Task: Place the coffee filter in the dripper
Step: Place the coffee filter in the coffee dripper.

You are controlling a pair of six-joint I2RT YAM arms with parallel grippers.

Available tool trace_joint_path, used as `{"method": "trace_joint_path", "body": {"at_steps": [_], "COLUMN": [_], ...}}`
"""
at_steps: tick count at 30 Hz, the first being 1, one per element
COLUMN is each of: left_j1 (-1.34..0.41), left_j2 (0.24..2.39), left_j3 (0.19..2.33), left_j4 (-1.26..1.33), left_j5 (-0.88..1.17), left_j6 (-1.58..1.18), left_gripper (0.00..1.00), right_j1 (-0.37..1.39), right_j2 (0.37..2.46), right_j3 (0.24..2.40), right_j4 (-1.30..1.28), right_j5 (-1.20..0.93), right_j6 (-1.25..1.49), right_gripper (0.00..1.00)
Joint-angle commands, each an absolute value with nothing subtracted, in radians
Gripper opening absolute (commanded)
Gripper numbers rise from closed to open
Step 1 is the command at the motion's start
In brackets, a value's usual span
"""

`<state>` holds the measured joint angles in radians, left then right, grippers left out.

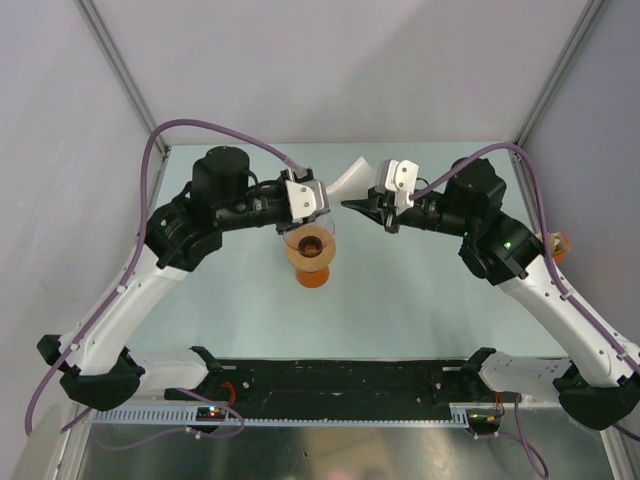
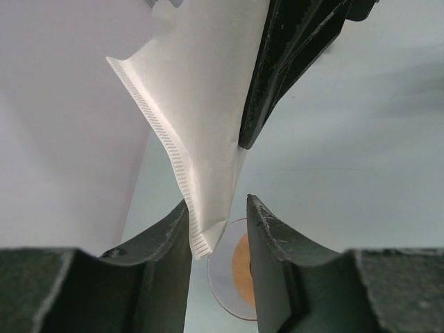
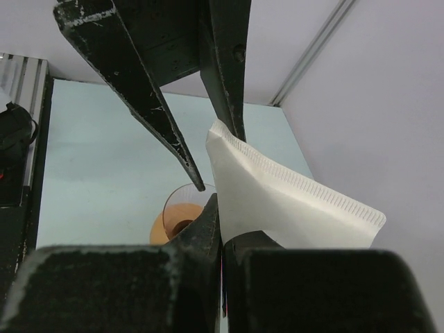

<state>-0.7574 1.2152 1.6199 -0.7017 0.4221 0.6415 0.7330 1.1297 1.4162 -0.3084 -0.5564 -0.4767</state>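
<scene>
Two grippers met tip to tip in the top external view. The left gripper point(image 1: 318, 212) and the right gripper point(image 1: 350, 205) faced each other, and the coffee filter point(image 1: 352, 178), a thin white paper cone, fanned up behind them. The dripper point(image 1: 312, 252), a clear cone-shaped funnel with a brown collar and orange base, stood upright on the pale green table point(image 1: 420, 300), directly beneath the left gripper's tips.

In the left wrist view, the left gripper point(image 2: 216, 208) stood partly open, its jaws on either side of the filter's point(image 2: 201, 125) narrow lower corner. The paper lay close against one finger point(image 2: 170, 239), with a gap to the other. Above and ahead, the right gripper point(image 2: 244, 139) pinched the filter's edge. The dripper's point(image 2: 232, 277) rim showed just below the jaws.

In the right wrist view, the right gripper point(image 3: 220, 229) was clamped on the filter's point(image 3: 284, 191) fold, the paper flaring out to its right. The left gripper's point(image 3: 220, 161) dark fingers straddled the corner from above, and the dripper point(image 3: 182, 215) sat beneath.

The step looked like a handover. To do it well, the left jaws would need a gentle, square hold on that corner before the right let go, without crumpling the paper, and the point would need to stay aimed at the funnel's mouth.
</scene>
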Motion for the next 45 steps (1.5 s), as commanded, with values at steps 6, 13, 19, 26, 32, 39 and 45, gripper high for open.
{"method": "trace_joint_path", "body": {"at_steps": [6, 13, 19, 26, 32, 39, 45], "left_j1": [-0.769, -0.768, -0.737, -0.599, -0.58, -0.541, -0.534], "left_j2": [1.226, 1.228, 1.238, 1.157, 1.069, 1.034, 1.046], "left_j3": [1.651, 1.656, 1.674, 1.525, 1.361, 1.282, 1.282], "left_j4": [-0.696, -0.696, -0.668, -0.291, -0.045, 0.146, 0.176], "left_j5": [0.43, 0.448, 0.504, 0.625, 0.663, 0.772, 0.905], "left_j6": [0.681, 0.66, 0.553, 0.29, 0.266, 0.191, 0.164], "left_gripper": [0.35, 0.17, 0.01, 0.0, 0.0, 0.0, 0.0], "right_j1": [0.745, 0.746, 0.732, 0.61, 0.525, 0.401, 0.372], "right_j2": [1.134, 1.138, 1.131, 1.091, 1.056, 1.061, 1.106], "right_j3": [1.46, 1.457, 1.467, 1.497, 1.502, 1.521, 1.53], "right_j4": [-0.333, -0.33, -0.296, -0.21, -0.148, -0.064, 0.02], "right_j5": [-0.558, -0.551, -0.547, -0.629, -0.66, -0.692, -0.84], "right_j6": [-0.513, -0.528, -0.5, -0.296, -0.161, 0.038, 0.101], "right_gripper": [0.0, 0.0, 0.15, 0.61, 0.8, 0.82, 0.76]}}
